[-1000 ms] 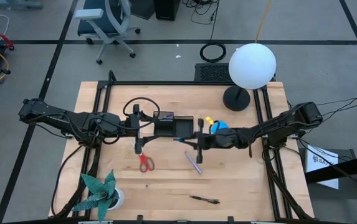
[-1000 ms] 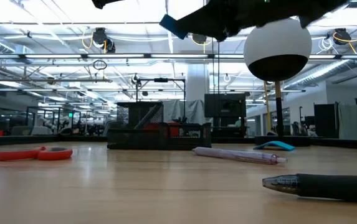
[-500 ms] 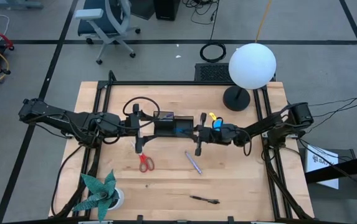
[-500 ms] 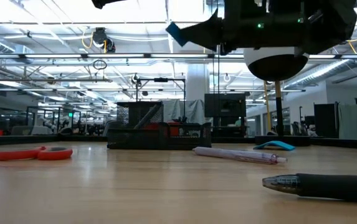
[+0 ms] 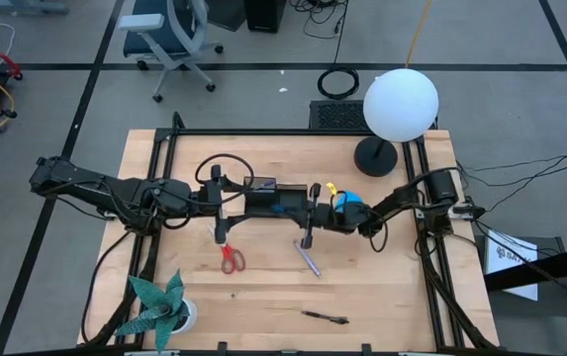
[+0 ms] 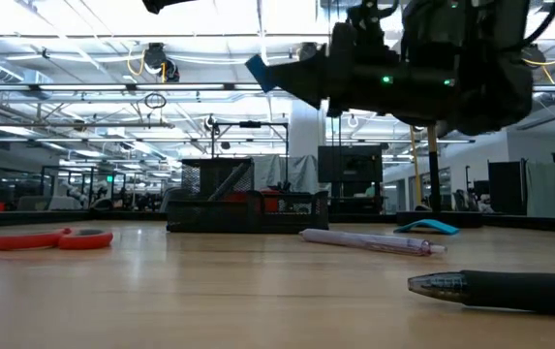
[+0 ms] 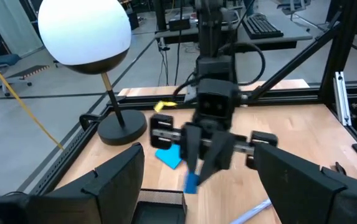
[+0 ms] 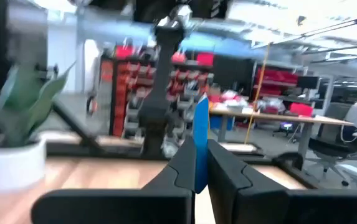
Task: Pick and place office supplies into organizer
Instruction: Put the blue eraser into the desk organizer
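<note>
My right gripper [image 5: 287, 206] hovers over the right part of the black organizer [image 5: 261, 200], shut on a small blue piece [image 8: 200, 144]. The left wrist view shows that piece [image 7: 192, 182] in its jaws. My left gripper [image 5: 234, 203] is open at the organizer's left end, its fingers [image 7: 113, 180] spread wide. Flat on the wood lie red-handled scissors [image 5: 232, 259], a purple pen [image 5: 308, 259] and a dark pen [image 5: 325, 317]. The blue notepad [image 5: 348, 201] lies right of the organizer. My right gripper pinches the blue piece between its two fingers [image 8: 181, 163], one on each flat face, and its upper edge [image 8: 201, 109] stands out past the fingertips. The fingers reach in level from the table's right. The piece is lifted clear above the organizer.
The lamp's round base [image 5: 375, 156] and white globe [image 5: 400, 104] stand at the far right. A teal paper plant [image 5: 159, 307] sits at the near left corner. A yellow bit [image 5: 332, 188] lies beside the notepad. Bare wood spreads between the scissors and the near edge.
My right gripper has moved toward the table's left and slightly toward the far edge, carrying the blue piece from beside the purple pen to over the organizer, still shut on it. Its elbow has moved toward the table's left.
</note>
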